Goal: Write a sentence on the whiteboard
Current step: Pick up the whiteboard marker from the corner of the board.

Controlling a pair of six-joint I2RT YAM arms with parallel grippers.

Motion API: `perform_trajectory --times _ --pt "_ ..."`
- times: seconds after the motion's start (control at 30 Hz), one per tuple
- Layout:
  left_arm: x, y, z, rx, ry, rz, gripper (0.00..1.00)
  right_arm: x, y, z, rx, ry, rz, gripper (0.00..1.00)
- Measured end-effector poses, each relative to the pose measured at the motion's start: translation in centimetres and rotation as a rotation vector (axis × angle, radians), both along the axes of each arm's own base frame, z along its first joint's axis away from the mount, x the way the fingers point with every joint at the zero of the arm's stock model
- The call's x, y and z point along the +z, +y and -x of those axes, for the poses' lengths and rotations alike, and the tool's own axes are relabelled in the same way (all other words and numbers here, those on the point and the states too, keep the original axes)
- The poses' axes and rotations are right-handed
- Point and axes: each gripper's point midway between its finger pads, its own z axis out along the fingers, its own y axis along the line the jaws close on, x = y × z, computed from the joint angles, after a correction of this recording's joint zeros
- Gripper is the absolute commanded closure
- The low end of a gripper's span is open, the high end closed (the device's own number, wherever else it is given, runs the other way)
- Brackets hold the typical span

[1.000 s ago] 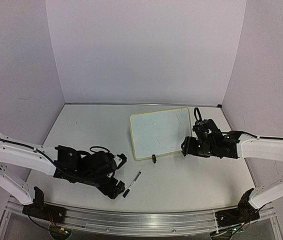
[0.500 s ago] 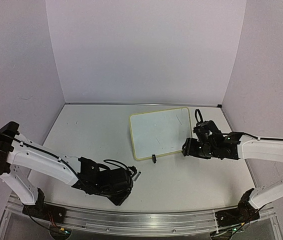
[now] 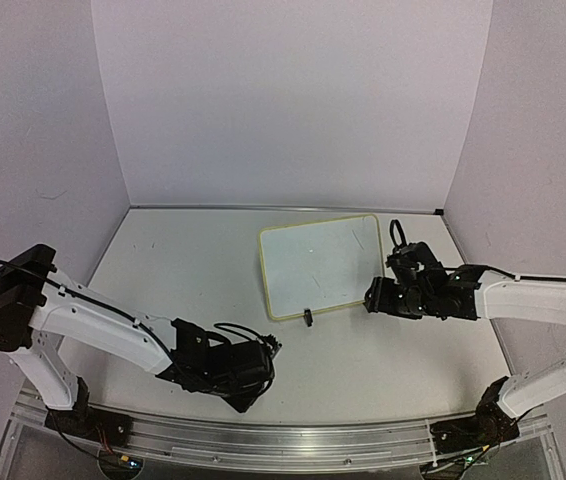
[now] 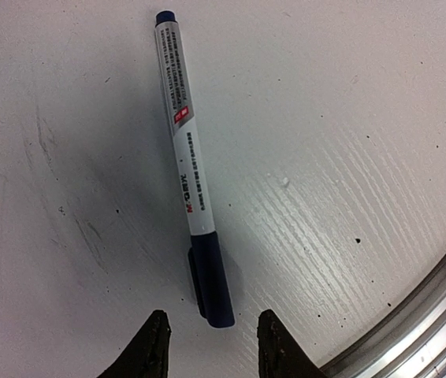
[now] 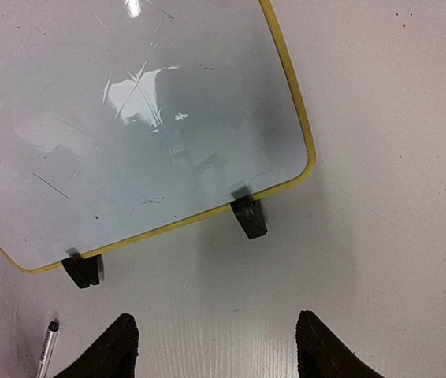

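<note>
The whiteboard (image 3: 321, 265) lies flat on the table (image 3: 183, 270), toward the far right of centre and turned slightly askew. Its pale-yellow rim faces the arms with 2 black clip feet (image 5: 248, 216) on the near edge. Its surface carries glare and a few faint scuffs.

Just beside the board's near right corner is the right gripper (image 5: 219, 350), its fingers spread wide with only bare table between them.

Well apart from the board, near the aluminium rail (image 4: 428, 315) at the table's front edge, a blue-capped marker (image 4: 191, 173) lies flat. The left gripper (image 4: 211, 346) is low over it. Its 2 fingertips stand on either side of the capped end, parted wider than the cap and not pinching it.
</note>
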Motion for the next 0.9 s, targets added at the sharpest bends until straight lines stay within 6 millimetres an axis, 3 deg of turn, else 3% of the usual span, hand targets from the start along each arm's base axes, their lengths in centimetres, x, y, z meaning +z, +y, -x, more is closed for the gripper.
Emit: perform_trajectory --times 0.9 --pt "-1.6 -0.1 -0.3 0.051 0.006 -0.052 0.84 -0.5 -0.3 0.3 -0.005 0.014 0.012 0.35"
